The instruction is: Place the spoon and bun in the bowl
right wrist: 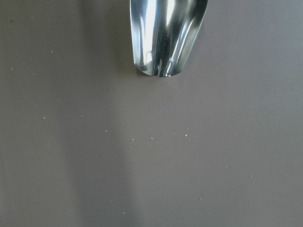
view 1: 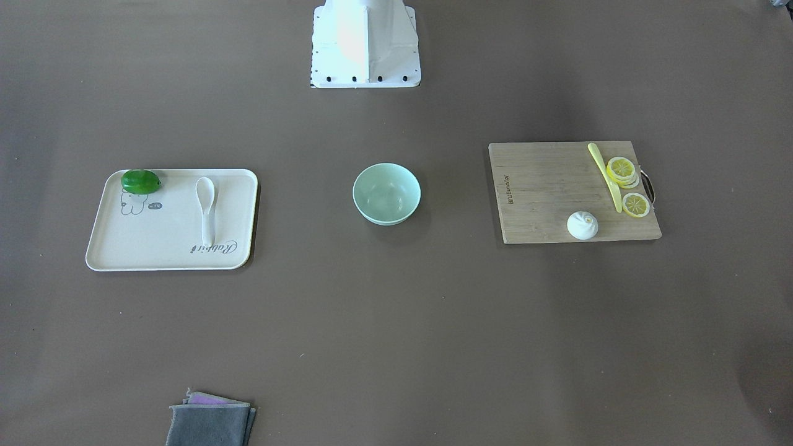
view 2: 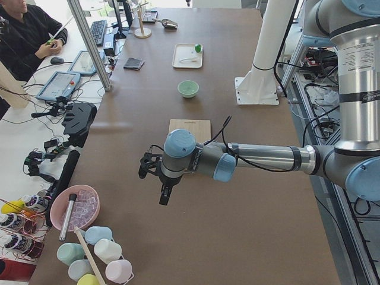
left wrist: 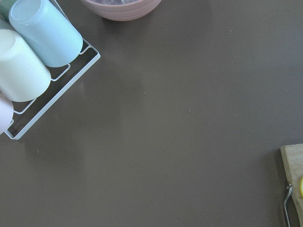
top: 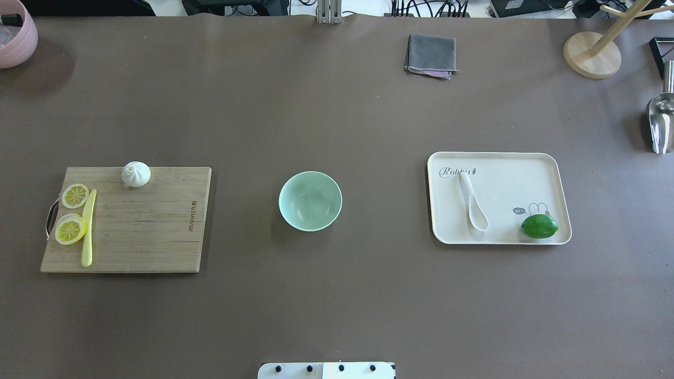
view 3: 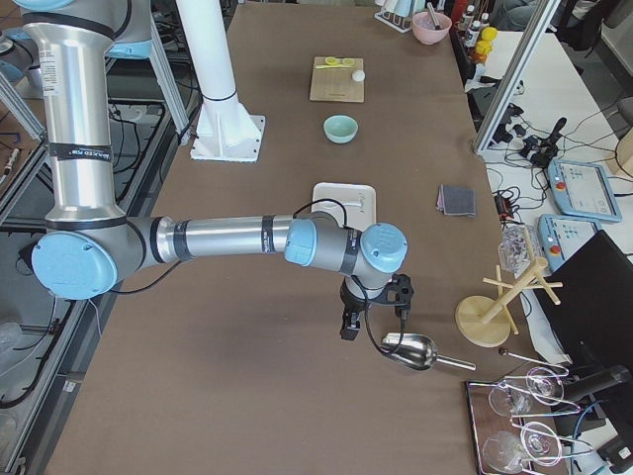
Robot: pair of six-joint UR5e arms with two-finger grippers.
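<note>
Cream tray (top: 547,163) toward the worktop's right end. The word "Rabbit" (top: 457,171) is printed in grey script at the tray corner facing the far edge and the worktop's middle. A small dark speech bubble (top: 519,211) beside a rabbit line drawing (top: 537,207) reads "hi~". Wooden cutting board (top: 147,237) toward the left end, with a small brand mark (top: 194,216), seemingly "Joyoung". The fine-print label (view 2: 358,59) on the left arm (view 2: 267,159) is too small to read.

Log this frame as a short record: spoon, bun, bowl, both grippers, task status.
spoon: lying on the cream tray, near a lime
bun: on the cutting board, apart from the lemon slices
bowl: mid-table, upright, empty
left gripper: over bare table; jaws cannot be judged
right gripper: by the metal scoop; jaws cannot be judged
status: neither item in bowl yet
</note>
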